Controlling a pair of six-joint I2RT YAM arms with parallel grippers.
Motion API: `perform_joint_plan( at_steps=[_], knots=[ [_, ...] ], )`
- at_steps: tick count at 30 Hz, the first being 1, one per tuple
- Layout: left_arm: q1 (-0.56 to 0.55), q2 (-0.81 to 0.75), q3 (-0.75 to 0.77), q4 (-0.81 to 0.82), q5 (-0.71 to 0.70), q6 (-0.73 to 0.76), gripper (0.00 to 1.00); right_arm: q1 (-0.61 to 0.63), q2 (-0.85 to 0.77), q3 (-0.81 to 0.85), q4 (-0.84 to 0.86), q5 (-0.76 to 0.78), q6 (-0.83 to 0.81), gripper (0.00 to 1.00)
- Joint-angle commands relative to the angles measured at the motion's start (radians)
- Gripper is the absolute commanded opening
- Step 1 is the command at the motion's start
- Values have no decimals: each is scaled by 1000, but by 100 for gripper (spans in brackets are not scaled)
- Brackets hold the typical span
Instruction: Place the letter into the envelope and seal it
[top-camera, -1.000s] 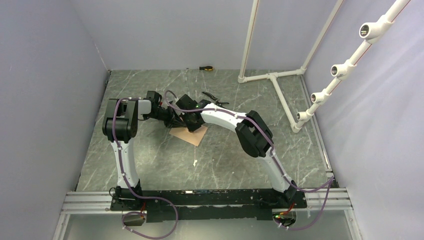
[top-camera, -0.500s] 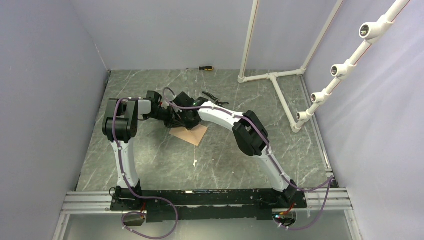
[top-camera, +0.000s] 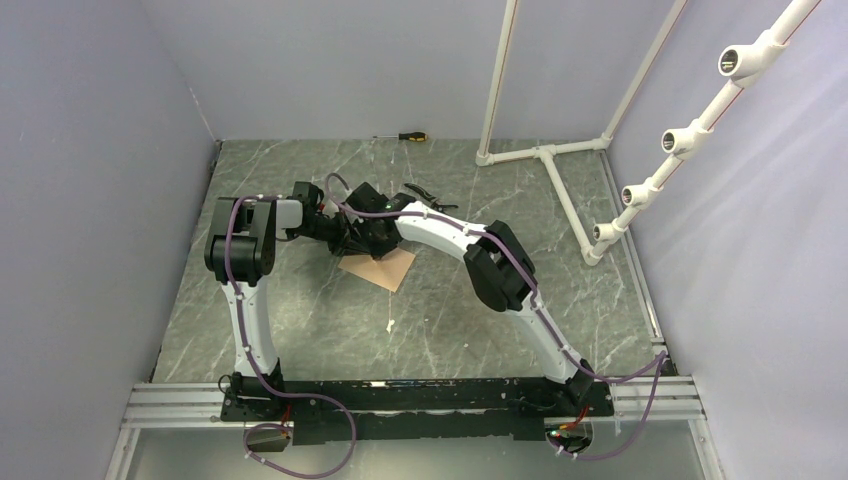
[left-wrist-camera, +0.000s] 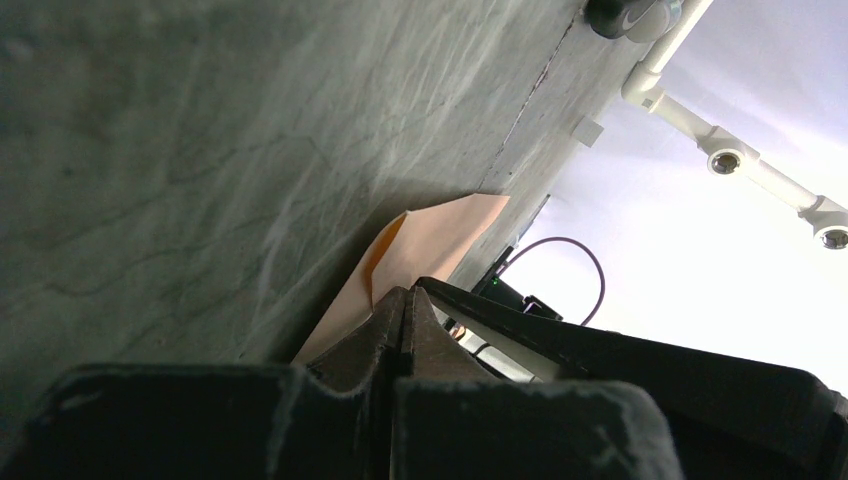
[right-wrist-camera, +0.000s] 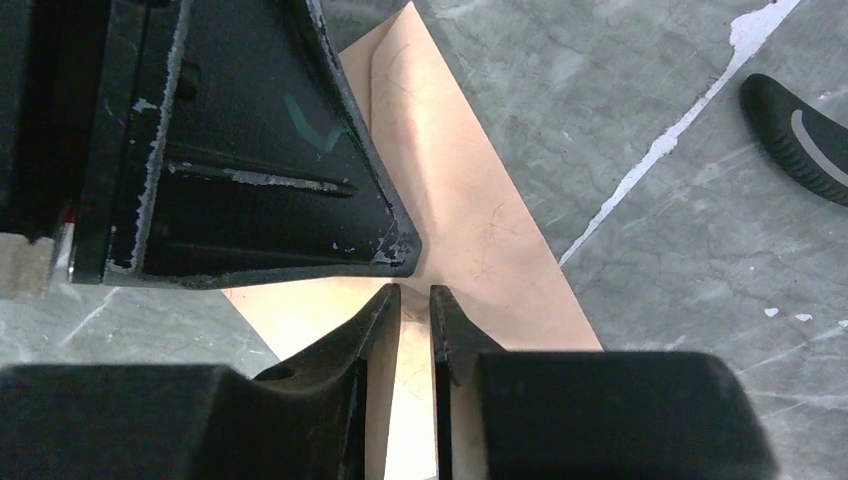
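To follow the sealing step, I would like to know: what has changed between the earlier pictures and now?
The right arm swung slightly left, carrying the right gripper closer to the left gripper over the envelope. No grip visibly changed. The left arm, envelope and screwdriver stayed put.

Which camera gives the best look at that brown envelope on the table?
The right wrist view: the envelope lies close and sharp across the middle, crease and edges clear. The top view shows it small and partly hidden under the arms. The left wrist view catches only a slanted sliver.
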Motion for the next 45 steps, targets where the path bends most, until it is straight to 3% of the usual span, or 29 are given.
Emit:
perform_joint_plan(
  at_steps=[1,5,11,32,45],
  knots=[
    [-10,105,-76,-136,-280,68,3,-6,18,53,-6,29,9,22],
    [-10,103,-75,-138,-282,68,3,-37,-58,30,33,91,75,21],
    [-10,102,-75,-138,-284,68,3,-53,-178,-142,114,112,103,16],
    [-10,105,-69,-137,-280,62,3,-9,-25,-53,-11,22,42,18],
    [-10,106,-66,-137,-278,63,3,-3,-20,-69,-1,-38,26,25]
  ],
)
